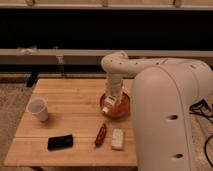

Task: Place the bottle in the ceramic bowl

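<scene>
The orange-red ceramic bowl (122,107) sits on the wooden table (70,122) at its right side, partly hidden by my white arm. My gripper (111,102) hangs down from the arm right over the bowl's left half. A small whitish part of the gripper shows at its tip, low over the bowl's inside. I cannot tell whether it touches the bowl.
A white paper cup (38,109) stands at the table's left. A black flat object (60,142) lies near the front edge. A reddish slim item (101,135) and a flat whitish block (117,138) lie in front of the bowl. My arm's bulk (170,115) fills the right.
</scene>
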You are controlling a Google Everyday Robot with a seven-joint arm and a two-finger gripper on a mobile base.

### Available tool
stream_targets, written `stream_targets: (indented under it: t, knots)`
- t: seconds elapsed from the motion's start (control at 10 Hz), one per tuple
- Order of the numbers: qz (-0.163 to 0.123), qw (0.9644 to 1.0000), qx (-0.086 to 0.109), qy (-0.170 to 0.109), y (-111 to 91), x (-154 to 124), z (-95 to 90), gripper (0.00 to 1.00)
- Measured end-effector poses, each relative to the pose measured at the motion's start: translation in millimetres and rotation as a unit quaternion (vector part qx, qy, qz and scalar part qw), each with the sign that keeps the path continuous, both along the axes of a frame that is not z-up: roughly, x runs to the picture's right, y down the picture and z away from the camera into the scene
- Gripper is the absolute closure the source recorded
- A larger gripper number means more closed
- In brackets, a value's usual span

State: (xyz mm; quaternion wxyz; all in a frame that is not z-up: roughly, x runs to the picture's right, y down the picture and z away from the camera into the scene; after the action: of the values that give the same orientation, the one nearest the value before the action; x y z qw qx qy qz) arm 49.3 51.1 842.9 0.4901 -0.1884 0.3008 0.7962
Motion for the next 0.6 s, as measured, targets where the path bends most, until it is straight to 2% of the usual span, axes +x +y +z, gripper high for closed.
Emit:
stream_targets:
  t: [0.6]
  knots:
    - [0.004, 1.0000, 0.000, -0.008, 2.5, -4.4, -4.9, 0.20]
